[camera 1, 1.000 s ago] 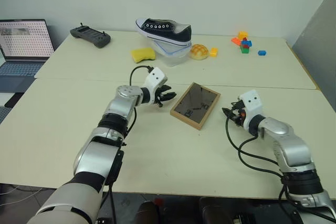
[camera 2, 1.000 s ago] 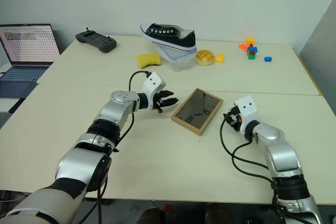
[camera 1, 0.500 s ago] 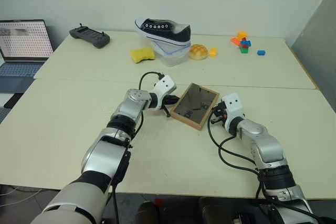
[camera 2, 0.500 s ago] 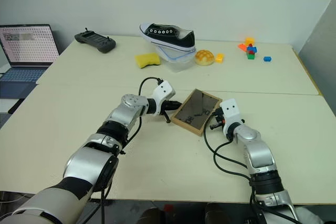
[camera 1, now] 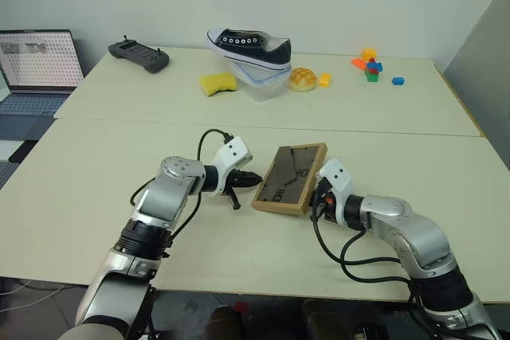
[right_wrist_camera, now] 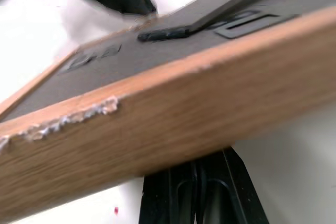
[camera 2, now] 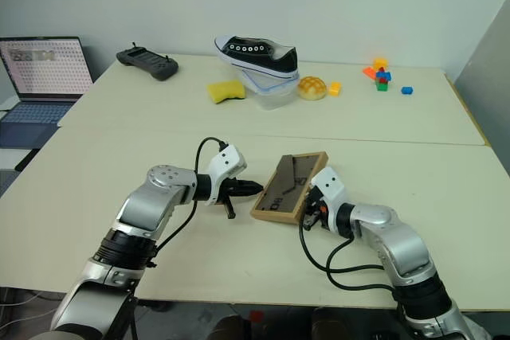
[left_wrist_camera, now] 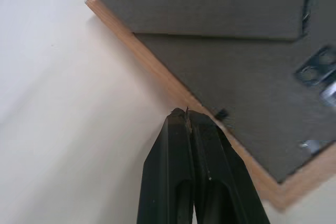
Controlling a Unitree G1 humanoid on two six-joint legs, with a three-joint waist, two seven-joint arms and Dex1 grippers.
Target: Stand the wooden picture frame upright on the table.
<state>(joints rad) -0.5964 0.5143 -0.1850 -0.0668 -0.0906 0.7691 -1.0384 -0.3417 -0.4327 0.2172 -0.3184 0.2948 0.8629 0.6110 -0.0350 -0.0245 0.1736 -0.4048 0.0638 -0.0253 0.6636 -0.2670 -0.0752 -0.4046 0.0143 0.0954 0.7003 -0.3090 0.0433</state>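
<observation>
Pale cream table [camera 1: 96,165], smooth matte top, two sections with a seam running across behind the arms; plain white wall at the back, grey panel on the right.

Wooden picture frame [camera 1: 288,178] lies back-up on the near section, between the two grippers. Light-wood rectangular rim, dark grey-brown matte backing with a flat fold-out stand panel and small metal clips. Its right long edge looks tipped up off the table. Wood along that edge is chipped and rough, seen in the right wrist view.

Left gripper [camera 1: 249,177]: black fingers pressed together, closed on nothing, tips at the frame's left long edge, right at the wood rim. Whether they touch it, can't tell. Right gripper [camera 2: 312,211]: fingers closed too, holding nothing, tucked at and under the frame's right edge; the wooden side sits across its fingers [right_wrist_camera: 194,192].

Beyond the grippers, on the far section: a clear plastic tub [camera 1: 263,81], rounded corners, with a black canvas sneaker [camera 1: 249,44] with white sole and laces resting across its top. Beside the tub, to the left, a yellow sponge [camera 1: 217,83], soft blocky shape; on the right side a round golden bun [camera 1: 302,78] with a crosshatched crust and a small yellow block [camera 1: 324,79]. Farther right, a cluster of coloured toy bricks [camera 1: 369,64]. Far left: a dark handheld controller [camera 1: 138,55] and an open laptop [camera 1: 36,65] off the table edge.
</observation>
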